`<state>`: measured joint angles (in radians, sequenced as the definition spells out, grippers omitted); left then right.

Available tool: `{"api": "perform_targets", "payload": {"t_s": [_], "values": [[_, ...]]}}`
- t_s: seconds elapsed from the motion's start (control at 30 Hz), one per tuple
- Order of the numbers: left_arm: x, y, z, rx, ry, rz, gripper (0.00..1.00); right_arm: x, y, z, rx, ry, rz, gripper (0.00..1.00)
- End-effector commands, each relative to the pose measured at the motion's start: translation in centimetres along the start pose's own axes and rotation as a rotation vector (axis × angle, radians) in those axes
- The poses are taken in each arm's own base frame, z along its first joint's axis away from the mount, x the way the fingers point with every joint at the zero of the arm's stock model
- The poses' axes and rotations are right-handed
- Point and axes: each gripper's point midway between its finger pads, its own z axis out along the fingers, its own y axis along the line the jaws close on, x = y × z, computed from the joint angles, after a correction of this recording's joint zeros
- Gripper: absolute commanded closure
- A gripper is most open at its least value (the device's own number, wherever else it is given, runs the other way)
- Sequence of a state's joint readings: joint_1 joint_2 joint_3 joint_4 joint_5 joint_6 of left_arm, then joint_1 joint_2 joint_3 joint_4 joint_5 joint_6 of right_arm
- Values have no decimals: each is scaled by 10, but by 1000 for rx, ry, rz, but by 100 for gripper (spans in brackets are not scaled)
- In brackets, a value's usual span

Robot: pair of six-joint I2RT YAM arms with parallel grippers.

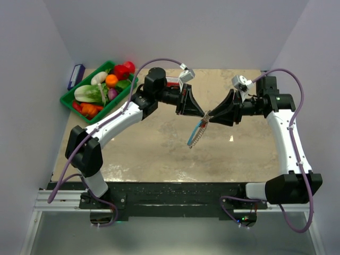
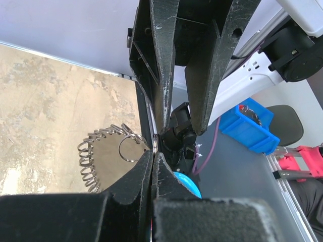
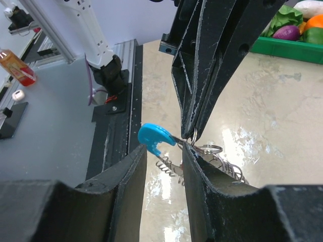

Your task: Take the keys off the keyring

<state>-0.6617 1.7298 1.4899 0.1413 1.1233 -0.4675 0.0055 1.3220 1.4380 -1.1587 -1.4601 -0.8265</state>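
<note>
The keyring [image 1: 197,133] hangs in the air between my two grippers above the middle of the table, its blue section [image 1: 201,126] hanging down. The keys [image 2: 93,154] are small silvery rings strung along it. My left gripper [image 2: 153,154] is shut on one small silvery ring [image 2: 155,142] of the fringe. It also shows in the top view [image 1: 201,113]. My right gripper [image 3: 164,151] is open. The blue section [image 3: 154,136] lies just beyond the gap between its fingers, and the keys [image 3: 222,161] trail to the right. It also shows in the top view [image 1: 211,116]. A small red-marked piece shows in the top view.
A green basket [image 1: 68,99] of toy vegetables stands at the table's back left, with a dark blue box [image 1: 76,76] behind it. The basket's rim also shows in the right wrist view [image 3: 282,48]. A blue bin [image 2: 247,126] sits off the table.
</note>
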Motion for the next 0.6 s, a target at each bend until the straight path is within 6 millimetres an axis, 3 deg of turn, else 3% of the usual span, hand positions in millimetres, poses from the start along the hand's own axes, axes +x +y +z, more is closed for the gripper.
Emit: {"api": "perform_targets", "payload": {"t_s": [0.0, 0.43, 0.57], "values": [[-17, -15, 0, 39, -25, 79, 100, -10, 2, 0, -21, -29, -37, 62], [-12, -24, 6, 88, -7, 72, 100, -8, -4, 1, -47, -42, -33, 62], [-12, -20, 6, 72, -12, 71, 100, -9, 1, 1, -52, -47, -33, 67]]}}
